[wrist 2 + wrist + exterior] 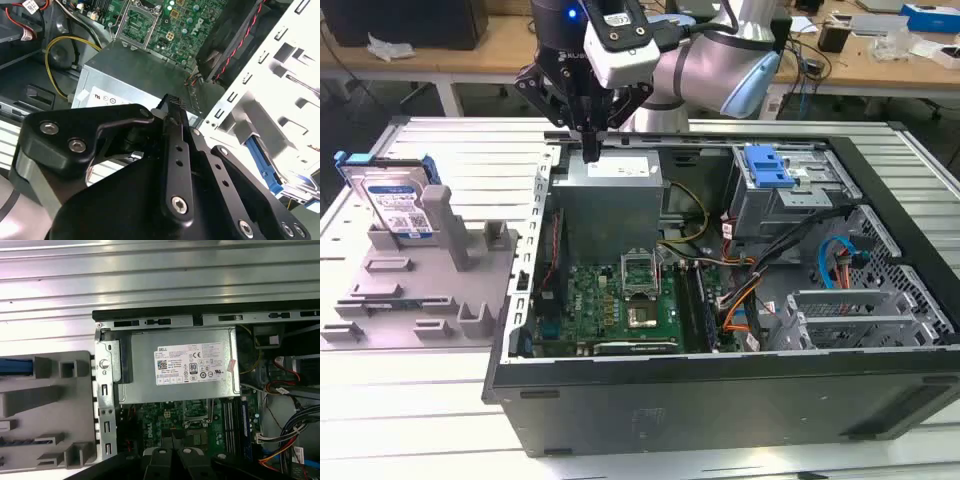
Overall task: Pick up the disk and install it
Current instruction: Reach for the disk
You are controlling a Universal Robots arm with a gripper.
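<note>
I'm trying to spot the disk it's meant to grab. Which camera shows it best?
The exterior view: the disk stands upright in the grey tray, label visible. Both wrist views catch a blue strip, likely its carrier.

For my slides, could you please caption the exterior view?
Tool above the power supply; disk stands in the grey tray beside the case.

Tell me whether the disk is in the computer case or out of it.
Out: the disk stands on edge in the grey fixture tray, outside the case.
</note>
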